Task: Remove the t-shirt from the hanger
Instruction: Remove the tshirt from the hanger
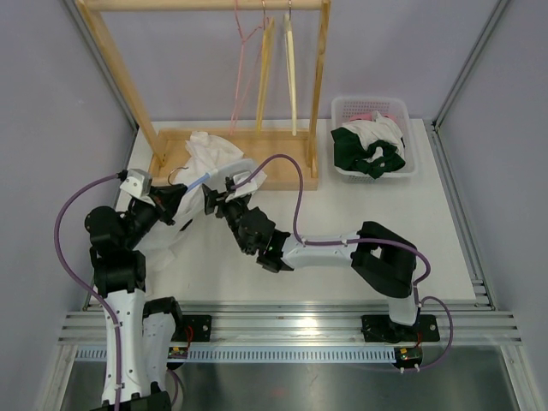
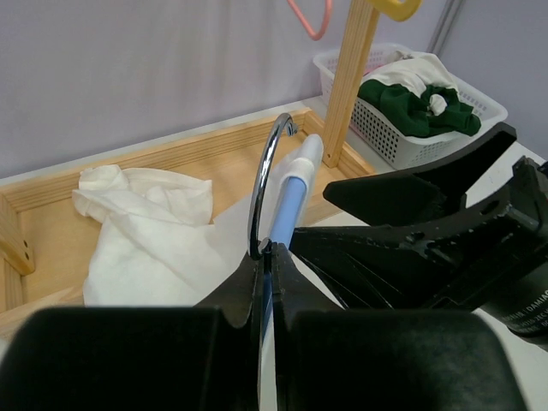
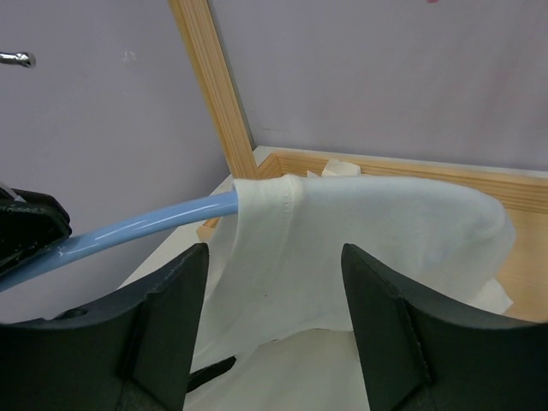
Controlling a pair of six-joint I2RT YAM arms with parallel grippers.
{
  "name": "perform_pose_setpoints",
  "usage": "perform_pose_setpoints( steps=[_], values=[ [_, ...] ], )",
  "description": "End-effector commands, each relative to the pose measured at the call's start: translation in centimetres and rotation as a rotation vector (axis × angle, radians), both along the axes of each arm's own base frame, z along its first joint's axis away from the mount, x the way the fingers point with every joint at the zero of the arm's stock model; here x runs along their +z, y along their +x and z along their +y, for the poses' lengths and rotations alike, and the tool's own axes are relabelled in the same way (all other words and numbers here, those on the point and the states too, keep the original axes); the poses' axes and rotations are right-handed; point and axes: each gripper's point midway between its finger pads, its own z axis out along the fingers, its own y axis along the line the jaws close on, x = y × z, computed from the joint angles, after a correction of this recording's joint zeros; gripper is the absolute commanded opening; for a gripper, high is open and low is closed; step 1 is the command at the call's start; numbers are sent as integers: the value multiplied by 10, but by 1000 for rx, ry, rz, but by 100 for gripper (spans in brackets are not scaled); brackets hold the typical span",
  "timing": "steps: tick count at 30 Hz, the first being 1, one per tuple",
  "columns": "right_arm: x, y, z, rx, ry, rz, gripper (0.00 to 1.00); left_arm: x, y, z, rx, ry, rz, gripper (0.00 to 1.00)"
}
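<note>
Glossy blue plastic hanger (image 3: 145,224), matt white cloth t-shirt (image 3: 368,231).

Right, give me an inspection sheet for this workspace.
Surface: white table, wooden rack standing on it.
Job's things: white t-shirt draped over one arm of the blue hanger.
Clutter: basket of green and white clothes; spare hangers on the rail.
Grippers: left gripper shut on the hanger near its hook; right gripper open, fingers either side of the t-shirt.
Cables: purple cables looping off both arms.
Surroundings: grey walls; nothing else seen.
</note>
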Motion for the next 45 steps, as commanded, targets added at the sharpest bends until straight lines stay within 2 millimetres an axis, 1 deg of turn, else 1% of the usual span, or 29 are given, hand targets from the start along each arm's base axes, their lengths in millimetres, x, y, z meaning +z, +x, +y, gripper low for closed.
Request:
perform_pose_setpoints(
  steps=[1, 2, 3, 4, 5, 7, 8, 10, 11, 12, 13, 14, 15, 16, 18, 20, 21, 22, 23, 24, 25, 27, 29, 30, 37, 38, 39, 42, 45],
  values=[
    [12, 9, -2, -50, 27, -9, 69, 26, -11, -12, -76, 33, -112, 0],
    [15, 9, -2, -50, 35, -6, 65, 27, -12, -12, -79, 34, -115, 0],
    [11, 11, -2, -57, 22, 5, 62, 28, -12, -12, -80, 36, -117, 0],
    [12, 12, -3, -60, 21, 7, 55, 29, -12, -12, -77, 39, -121, 0],
    [11, 14, -4, -65, 18, 8, 51, 25, -12, -12, -78, 34, -101, 0],
    [10, 20, -9, -76, 34, 24, 41, 24, -12, -12, -81, 35, -98, 0],
    [8, 21, -12, -76, 40, 35, 28, 24, -13, -13, -84, 35, -97, 0],
    [13, 27, -22, -83, 57, 43, 15, 25, -13, -13, -86, 36, -100, 0],
    [7, 27, -26, -80, 55, 53, 2, 24, -13, -13, -84, 36, -98, 0],
    [9, 27, -31, -82, 67, 51, 0, 23, -12, -12, -83, 36, -96, 0],
    [11, 26, -39, -85, 75, 51, 0, 24, -13, -13, -86, 38, -100, 0],
    [12, 26, -43, -88, 76, 50, 0, 24, -13, -13, -87, 38, -99, 0],
    [18, 25, -47, -88, 84, 46, 0, 23, -13, -13, -90, 40, -101, 0],
    [15, 27, -52, -98, 72, 50, 0, 23, -14, -14, -98, 41, -100, 0],
    [19, 27, -60, -108, 76, 47, 0, 22, -14, -15, -102, 43, -101, 0],
    [16, 29, -68, -120, 69, 51, 0, 23, -16, -17, -119, 49, -108, 0],
    [22, 28, -72, -121, 80, 46, 0, 23, -17, -19, -128, 50, -110, 0],
    [19, 27, -76, -124, 69, 47, 0, 22, -18, -19, -135, 54, -111, 0],
    [21, 26, -79, -126, 68, 45, 0, 22, -20, -22, -156, 59, -113, 0],
    [28, 24, -83, -126, 81, 38, 0, 21, -21, -24, -167, 62, -114, 0],
    [26, 22, -87, -127, 70, 38, 0, 21, -24, -26, -191, 68, -116, 0],
    [30, 18, -94, -127, 68, 33, 0, 20, -26, -29, -214, 73, -115, 0],
    [30, 17, -99, -131, 50, 41, 0, 20, -29, -32, -239, 80, -117, 0],
    [36, 15, -102, -131, 57, 37, 0, 19, -31, -34, -249, 81, -115, 0],
    [41, 9, -115, -129, 16, 46, 0, 15, -41, -43, -333, 101, -121, 0],
    [45, 8, -118, -134, 21, 42, 0, 14, -42, -45, -345, 103, -120, 0],
    [43, 8, -120, -139, 16, 43, 0, 14, -44, -47, -360, 107, -125, 0],
    [47, 7, -129, -153, 21, 41, 0, 11, -50, -51, -407, 120, -130, 0],
    [53, 5, -132, -150, 24, 39, 0, 9, -56, -56, -460, 142, -146, 0]
  ],
)
